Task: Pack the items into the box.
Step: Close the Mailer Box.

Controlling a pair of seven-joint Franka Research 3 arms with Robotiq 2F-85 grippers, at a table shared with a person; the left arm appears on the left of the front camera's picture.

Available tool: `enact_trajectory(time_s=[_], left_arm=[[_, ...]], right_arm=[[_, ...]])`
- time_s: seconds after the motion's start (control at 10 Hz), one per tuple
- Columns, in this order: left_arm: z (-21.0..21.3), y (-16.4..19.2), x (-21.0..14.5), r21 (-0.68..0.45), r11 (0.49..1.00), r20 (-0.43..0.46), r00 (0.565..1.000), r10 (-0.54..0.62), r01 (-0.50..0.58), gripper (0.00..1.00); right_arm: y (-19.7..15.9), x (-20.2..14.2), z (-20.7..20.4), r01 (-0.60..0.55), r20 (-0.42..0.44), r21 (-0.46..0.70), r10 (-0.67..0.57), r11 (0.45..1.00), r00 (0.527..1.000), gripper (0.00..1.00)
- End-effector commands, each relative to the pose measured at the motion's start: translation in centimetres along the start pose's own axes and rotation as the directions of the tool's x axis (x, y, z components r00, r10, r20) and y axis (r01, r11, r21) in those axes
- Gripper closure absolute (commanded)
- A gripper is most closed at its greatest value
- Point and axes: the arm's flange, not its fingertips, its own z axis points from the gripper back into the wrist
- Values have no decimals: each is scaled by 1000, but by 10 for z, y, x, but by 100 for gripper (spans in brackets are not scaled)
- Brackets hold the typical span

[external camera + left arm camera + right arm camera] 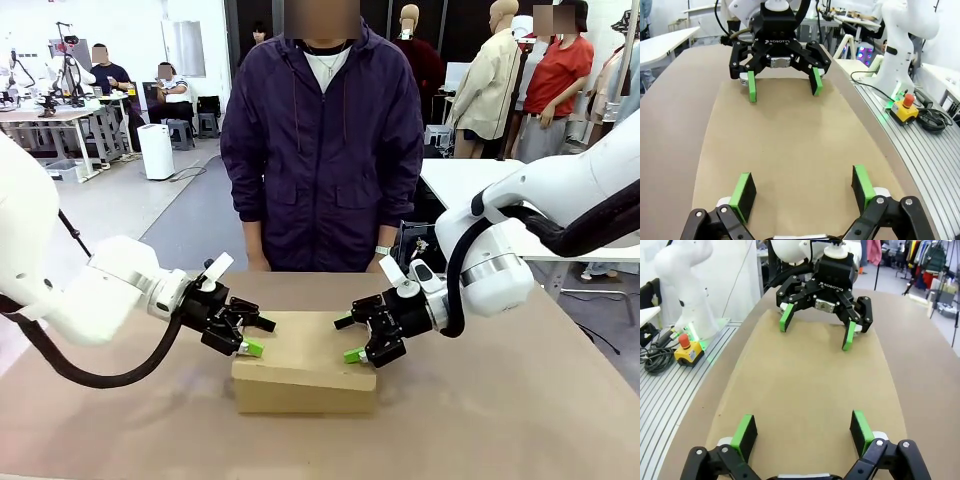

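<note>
The box (305,375) is plain brown cardboard and sits mid-table with its flap lid shut. The items are out of view. My left gripper (258,336) hangs open just above the lid's left end. My right gripper (348,339) hangs open above the right end, facing it. In the left wrist view my own green-padded fingers (742,192) straddle the lid (790,140), with the right gripper (784,86) opposite. The right wrist view shows the same in mirror: its gripper (802,432) is over the lid (810,375) and the left gripper (815,327) is at the far end. Neither gripper holds anything.
A person in a purple jacket (322,150) stands at the far edge of the brown table (520,400). A yellow emergency-stop box (904,107) and cables lie on the ribbed rail beside the table, by an arm base (687,300).
</note>
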Motion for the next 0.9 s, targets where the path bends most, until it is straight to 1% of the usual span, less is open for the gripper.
enact_trajectory(time_s=[0.0, 0.1, 0.2, 0.3, 0.4, 0.5, 0.6, 0.7, 0.8], left_arm=[[8, -14, -5, 42, 999, 53, 998, 15, -17, 0], [29, -19, 7, 68, 994, 98, 992, 79, -86, 0], [54, -24, 22, 88, 985, 145, 981, 132, -145, 0], [80, -30, 37, 116, 959, 184, 954, 237, -260, 0], [108, -36, 52, 100, 914, 219, 905, 365, -393, 0], [132, -39, 64, 63, 866, 263, 845, 465, -496, 0], [154, -42, 69, 65, 766, 288, 747, 600, -640, 0], [179, -48, 66, 21, 670, 306, 643, 702, -742, 0], [209, -54, 56, 31, 567, 361, 538, 762, -823, 0]], right_arm=[[-1, 6, 19, 27, 50, -64, -24, 998, 998, 0], [-9, 15, 41, 122, 120, -105, -109, 987, 987, 0], [-14, 25, 69, 214, 189, -111, -191, 970, 963, 0], [-15, 34, 102, 301, 251, -134, -262, 944, 932, 0], [-12, 44, 137, 445, 319, -121, -390, 887, 864, 0], [-8, 51, 163, 587, 339, -80, -532, 805, 776, 0], [-2, 53, 187, 707, 333, -64, -653, 704, 680, 0], [6, 49, 215, 778, 343, -26, -725, 628, 597, 0], [18, 46, 250, 825, 379, 10, -766, 565, 519, 0]])
